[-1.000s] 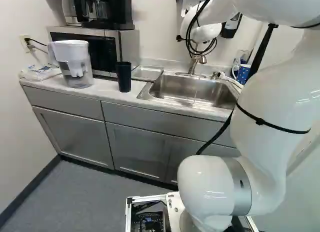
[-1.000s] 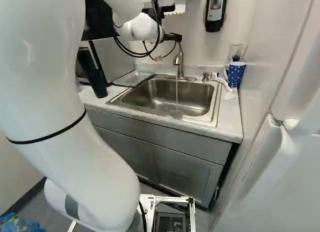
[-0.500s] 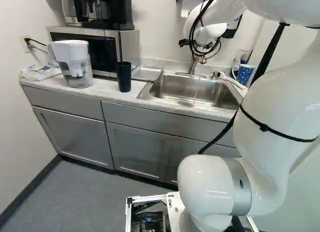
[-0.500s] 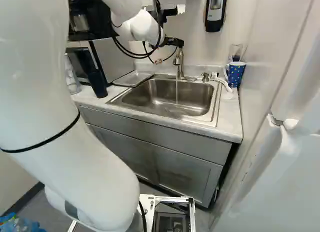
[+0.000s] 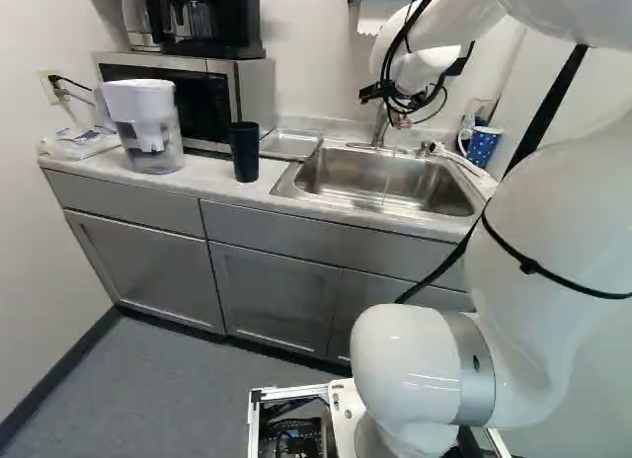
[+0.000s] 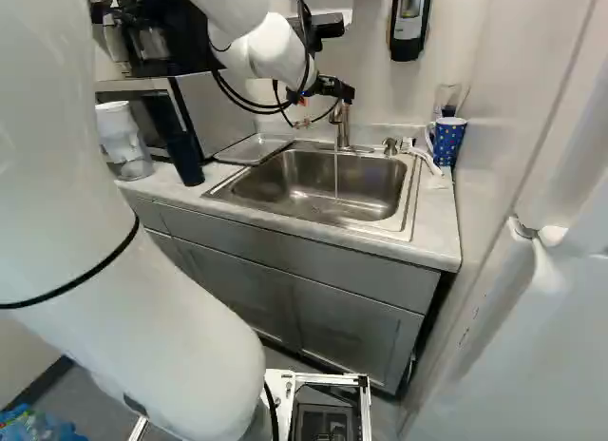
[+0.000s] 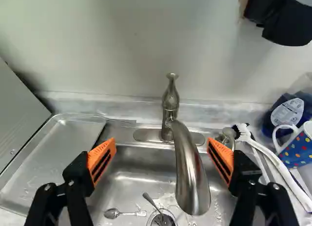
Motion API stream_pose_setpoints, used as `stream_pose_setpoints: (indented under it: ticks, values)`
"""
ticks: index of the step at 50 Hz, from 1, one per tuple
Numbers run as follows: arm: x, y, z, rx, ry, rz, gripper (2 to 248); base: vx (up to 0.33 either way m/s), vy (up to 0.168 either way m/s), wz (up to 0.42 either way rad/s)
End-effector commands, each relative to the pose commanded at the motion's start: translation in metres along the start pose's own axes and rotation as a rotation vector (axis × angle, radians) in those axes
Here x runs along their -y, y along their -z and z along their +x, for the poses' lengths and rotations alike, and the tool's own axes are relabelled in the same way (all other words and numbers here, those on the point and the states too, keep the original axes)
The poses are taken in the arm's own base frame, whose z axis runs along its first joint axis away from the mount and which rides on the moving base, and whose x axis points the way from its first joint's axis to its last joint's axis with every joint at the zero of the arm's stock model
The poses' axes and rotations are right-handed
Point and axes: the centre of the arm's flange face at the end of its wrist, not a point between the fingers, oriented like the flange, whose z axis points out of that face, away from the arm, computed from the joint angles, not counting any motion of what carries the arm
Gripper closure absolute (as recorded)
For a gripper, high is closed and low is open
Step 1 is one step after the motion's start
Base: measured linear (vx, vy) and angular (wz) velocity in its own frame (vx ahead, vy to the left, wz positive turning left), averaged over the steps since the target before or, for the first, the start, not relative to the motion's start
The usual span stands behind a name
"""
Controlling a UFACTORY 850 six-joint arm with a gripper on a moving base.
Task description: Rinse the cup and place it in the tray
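- Arm (image 5: 553, 251): nearest; base hasn't moved. Against half a second ago, upper links swung rightward in left base view, gripper (image 6: 346, 91) carried along, a bit lower, closer to faucet.
- Gripper fingers: spread wide, orange pads (image 7: 101, 160) facing, nothing pinched; faucet spout shows between them in wrist view.
- Dark tumbler (image 5: 244, 150): upright on counter, near sink's left edge. Same spot.
- Sink (image 6: 285, 192): thin water stream (image 6: 335, 170) falling in, also running before. One spoon (image 7: 113, 213) lying on the bottom, second spoon (image 7: 151, 200) leaning at the drain.
- Tray (image 7: 56, 155): shallow, silver metal, along sink's left edge.
- Brush (image 7: 278, 162): white handle, across sink's right edge.
- Blue cup (image 7: 296, 150): glossy blue, multicolored dots, white handle toward sink; upright on counter, just off sink's back right corner, not held. Hasn't shifted.
- Blue bottle (image 7: 288, 111): white label, just beside cup.
- Faucet (image 7: 187, 165): brushed metal, curved spout, mounted on sink's back edge.
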Motion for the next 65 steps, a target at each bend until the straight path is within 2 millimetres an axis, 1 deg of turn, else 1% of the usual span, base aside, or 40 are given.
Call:
stream_pose_setpoints:
  ticks: [20, 65]
  values:
    - [-0.007, 0.021, -0.021, 0.109, -0.007, -0.012, 3, 0.000, 0.000, 0.000]
    - [-0.013, 0.063, -0.066, 0.379, -0.019, -0.025, 3, 0.000, 0.000, 0.000]
